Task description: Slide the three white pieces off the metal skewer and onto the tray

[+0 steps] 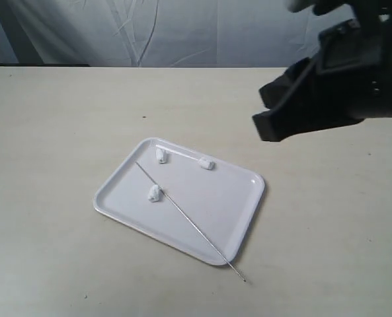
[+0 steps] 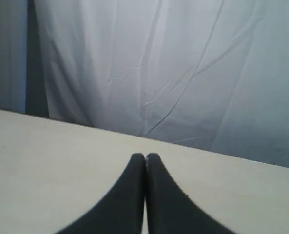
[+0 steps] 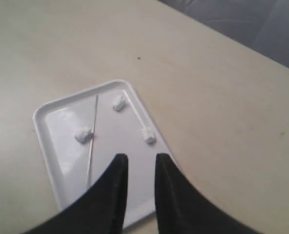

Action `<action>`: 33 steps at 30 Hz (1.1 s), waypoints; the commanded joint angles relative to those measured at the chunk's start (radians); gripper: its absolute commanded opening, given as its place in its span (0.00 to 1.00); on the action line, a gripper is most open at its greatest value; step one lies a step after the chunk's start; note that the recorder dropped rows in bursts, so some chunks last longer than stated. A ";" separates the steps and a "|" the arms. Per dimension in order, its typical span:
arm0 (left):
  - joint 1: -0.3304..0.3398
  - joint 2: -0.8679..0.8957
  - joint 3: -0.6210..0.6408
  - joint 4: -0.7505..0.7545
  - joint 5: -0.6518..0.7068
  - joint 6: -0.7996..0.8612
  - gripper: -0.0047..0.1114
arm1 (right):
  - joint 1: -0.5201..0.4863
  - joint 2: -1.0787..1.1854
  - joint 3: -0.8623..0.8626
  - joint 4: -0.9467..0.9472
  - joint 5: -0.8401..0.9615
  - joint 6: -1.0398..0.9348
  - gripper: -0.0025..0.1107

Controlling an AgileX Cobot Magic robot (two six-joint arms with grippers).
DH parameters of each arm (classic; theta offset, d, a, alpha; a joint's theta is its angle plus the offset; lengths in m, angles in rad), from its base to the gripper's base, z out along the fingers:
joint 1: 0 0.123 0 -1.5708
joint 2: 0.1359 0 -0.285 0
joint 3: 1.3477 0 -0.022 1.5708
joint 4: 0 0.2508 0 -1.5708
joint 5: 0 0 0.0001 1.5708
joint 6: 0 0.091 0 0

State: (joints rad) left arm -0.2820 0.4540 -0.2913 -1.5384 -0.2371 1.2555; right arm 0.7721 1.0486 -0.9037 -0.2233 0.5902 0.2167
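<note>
Item 1, tray: a white glossy rectangle lying flat on the pale table.

Item 2, metal skewer: it lies diagonally across the tray. One end rests inside the tray close to a corner. The other end passes over the opposite long rim and sticks out above the table. We see nothing threaded on it.

Item 3, white pieces: all three lie loose inside the tray.
- The first white piece and the second white piece sit along the long rim farthest from the skewer's overhanging end, apart from each other and from the rod.
- The third white piece lies just beside the skewer, towards the middle of the tray. We cannot tell whether it touches the rod.

Item 4, right gripper: it is raised in the air, off to one side of the tray and well apart from it. In its wrist view the fingers are spread with a narrow gap and hold nothing, and the tray lies beyond the tips.

Item 5, left gripper: the fingers are pressed together with nothing between them, over bare table facing the cloth backdrop. The tray does not appear in that view.
</note>
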 commanded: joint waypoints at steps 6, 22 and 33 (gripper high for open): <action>-0.001 0.014 0.145 0.107 0.085 -0.056 0.04 | -0.003 -0.320 0.158 -0.298 0.131 0.307 0.20; -0.001 0.024 0.146 0.150 0.213 -0.074 0.04 | -0.003 -0.935 0.400 -0.356 0.118 0.389 0.20; 0.041 -0.052 0.146 0.239 0.283 -0.074 0.04 | -0.003 -0.970 0.400 -0.351 0.114 0.386 0.20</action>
State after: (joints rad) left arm -0.2607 0.4374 -0.1493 -1.3083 0.0438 1.1864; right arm 0.7721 0.0827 -0.5093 -0.5634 0.7149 0.6030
